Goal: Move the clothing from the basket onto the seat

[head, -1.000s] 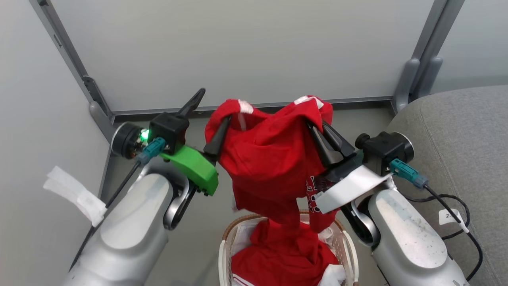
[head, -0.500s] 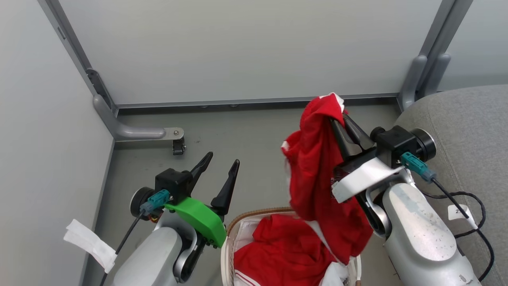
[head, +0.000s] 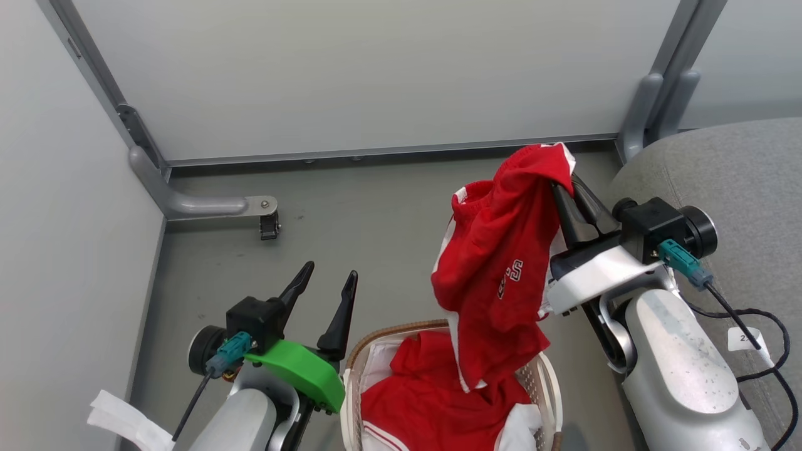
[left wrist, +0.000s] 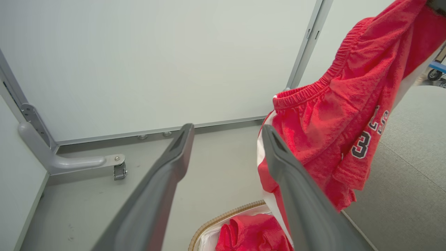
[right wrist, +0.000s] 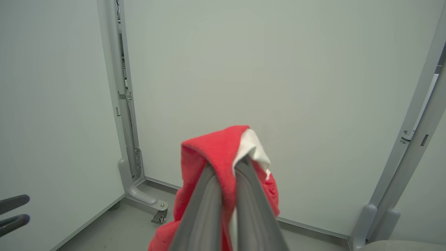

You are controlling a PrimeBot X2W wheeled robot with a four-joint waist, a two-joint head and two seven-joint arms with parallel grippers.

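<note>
Red shorts (head: 501, 263) with white trim and lettering hang in the air above the basket (head: 546, 382), pinched at their top by my right gripper (head: 564, 181), which is shut on the fabric (right wrist: 223, 153). More red clothing (head: 432, 401) lies in the white basket with its brown rim. My left gripper (head: 329, 282) is open and empty, low at the basket's left. The left wrist view shows its spread fingers (left wrist: 163, 181) and the hanging shorts (left wrist: 334, 118) to the right. The grey seat (head: 739, 181) lies at the right, beside the right arm.
Pale partition panels (head: 376, 69) wall in the grey floor (head: 351, 213) at the back and left. A metal foot with a caster (head: 269, 224) stands at the back left. A black cable (head: 758, 326) lies on the seat's edge.
My left gripper let go of the red shorts and dropped low beside the basket. My right gripper has carried the shorts rightward toward the seat; the shorts now hang from it alone.
</note>
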